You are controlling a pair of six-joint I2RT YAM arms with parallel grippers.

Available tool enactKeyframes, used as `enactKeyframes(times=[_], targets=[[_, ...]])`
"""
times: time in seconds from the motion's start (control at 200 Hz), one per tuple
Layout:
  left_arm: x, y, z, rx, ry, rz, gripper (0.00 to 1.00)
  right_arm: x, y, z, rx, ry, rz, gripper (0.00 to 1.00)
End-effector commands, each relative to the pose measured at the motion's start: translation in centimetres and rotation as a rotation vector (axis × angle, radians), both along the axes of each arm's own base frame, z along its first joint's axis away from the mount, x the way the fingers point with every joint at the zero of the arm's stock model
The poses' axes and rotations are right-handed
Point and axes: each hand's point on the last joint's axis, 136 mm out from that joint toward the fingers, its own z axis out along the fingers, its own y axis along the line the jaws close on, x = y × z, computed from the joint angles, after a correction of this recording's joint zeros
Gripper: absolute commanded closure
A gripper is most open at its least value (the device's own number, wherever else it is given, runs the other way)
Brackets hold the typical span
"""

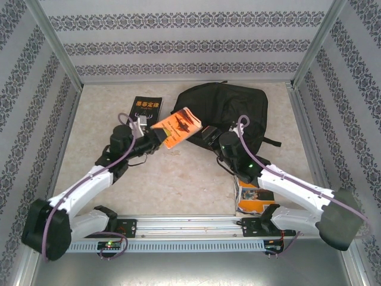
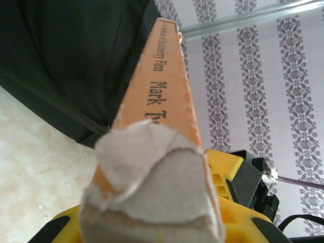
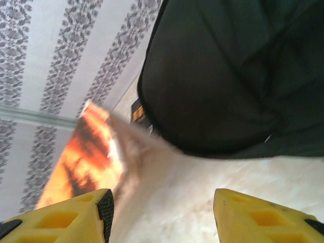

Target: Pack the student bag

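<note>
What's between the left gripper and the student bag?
The orange book, clamped in the left gripper, stretches toward the student bag; the left wrist view shows its spine running that way.

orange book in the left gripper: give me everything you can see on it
The orange book is a worn paperback with a dark picture on its orange cover. The spine reads Huckleberry Finn and Mark Tw, cut off there. Its near corner is torn and frayed to grey. The left gripper clamps one end and holds it tilted above the table, its far end by the backpack. The right gripper is open beside it, not touching.
</note>
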Motion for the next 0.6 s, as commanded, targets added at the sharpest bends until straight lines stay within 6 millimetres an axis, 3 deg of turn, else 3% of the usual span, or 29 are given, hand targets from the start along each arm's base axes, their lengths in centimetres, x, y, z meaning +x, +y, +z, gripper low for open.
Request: enactKeyframes(times=[0.0, 0.12, 0.285, 0.595], targets=[[-0.7, 3.5, 1.4, 0.196, -0.056, 0.061, 1.0, 0.1, -3.7, -1.4, -0.301, 0.022, -0.016, 0.45], [-1.5, 6.1, 1.7, 0.339, -0.052, 0.112, 1.0, 2.0, -3.3, -0.9, -0.393, 0.04, 0.079, 0.47], [-2.2, 8.5, 1.1, 0.492, -0.04, 0.171, 1.0, 5.6, -1.2, -0.7, -0.566, 0.111, 0.23, 0.47], [-3.9, 13.0, 1.3, 0.736, -0.043, 0.287, 1.0, 11.3, 6.9, -1.7, -0.654, 0.154, 0.484, 0.44]])
